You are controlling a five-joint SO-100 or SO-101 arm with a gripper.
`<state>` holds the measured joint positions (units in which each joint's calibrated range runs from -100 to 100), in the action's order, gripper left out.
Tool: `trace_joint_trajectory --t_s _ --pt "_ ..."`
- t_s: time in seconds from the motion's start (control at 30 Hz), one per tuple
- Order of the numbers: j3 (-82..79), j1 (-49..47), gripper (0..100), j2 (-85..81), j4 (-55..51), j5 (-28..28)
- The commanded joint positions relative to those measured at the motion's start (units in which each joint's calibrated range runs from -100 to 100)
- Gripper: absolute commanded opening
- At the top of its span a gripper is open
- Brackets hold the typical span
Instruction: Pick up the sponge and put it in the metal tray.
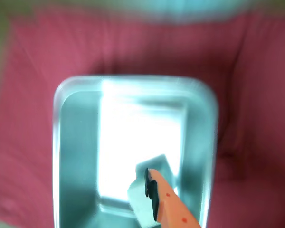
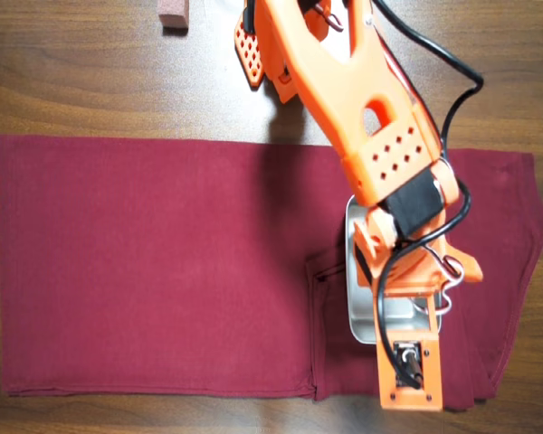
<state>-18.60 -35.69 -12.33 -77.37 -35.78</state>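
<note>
In the wrist view the metal tray [image 1: 76, 142] fills the middle, shiny with strong glare, lying on a red cloth. The sponge [image 1: 142, 192], a pale grey block, sits tilted against the black pad of my orange finger [image 1: 168, 202] over the tray's near right part. My gripper [image 1: 147, 190] is open; the second finger is swung wide, out of this view. In the overhead view the arm covers most of the tray [image 2: 351, 271], and the sponge and fingertips are hidden under it.
A dark red cloth [image 2: 154, 262] covers most of the wooden table. A pinkish-brown block [image 2: 173, 14] stands at the top edge, left of the arm's base [image 2: 281, 45]. Bare wood [image 2: 72, 72] lies above the cloth.
</note>
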Motion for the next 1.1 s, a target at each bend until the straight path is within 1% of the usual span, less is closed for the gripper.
trace_joint_trajectory --t_s 0.0,0.1,0.13,0.17,0.23,0.27,0.3,0.37,0.47,0.53,0.6,0.7,0.8,0.83,0.9,0.93,0.97,1.07 --pt "0.1 3.8 48 -7.4 4.1 -2.0" --pt "-3.1 8.6 47 -13.1 12.2 -5.2" --pt "-7.8 10.6 44 -17.9 17.2 -6.7" --pt "-14.9 12.5 39 -24.0 24.6 -8.4" --pt "-26.2 17.6 35 -32.0 37.9 -11.0" --pt "-32.6 20.2 35 -35.3 45.3 -12.0" --pt "-37.9 22.5 35 -38.4 49.2 -13.2" --pt "-47.2 25.1 35 -45.5 55.7 -13.3" --pt "-63.0 29.4 36 -61.0 56.7 -13.8" --pt "-68.3 31.1 36 -67.8 54.3 -13.9" --pt "-71.8 32.4 36 -75.2 48.3 -14.1" --pt "-75.6 35.4 36 -84.6 36.3 -14.0" --pt "-77.8 36.6 36 -86.0 31.0 -13.3" --pt "-78.1 36.7 35 -86.0 27.3 -12.9" --pt "-80.6 37.7 24 -86.0 20.1 -12.1" --pt "-81.0 37.4 11 -86.0 14.9 -11.0" --pt "-81.1 36.5 2 -86.0 10.3 -9.3" --pt "-81.4 34.2 0 -86.0 -1.0 -7.7"
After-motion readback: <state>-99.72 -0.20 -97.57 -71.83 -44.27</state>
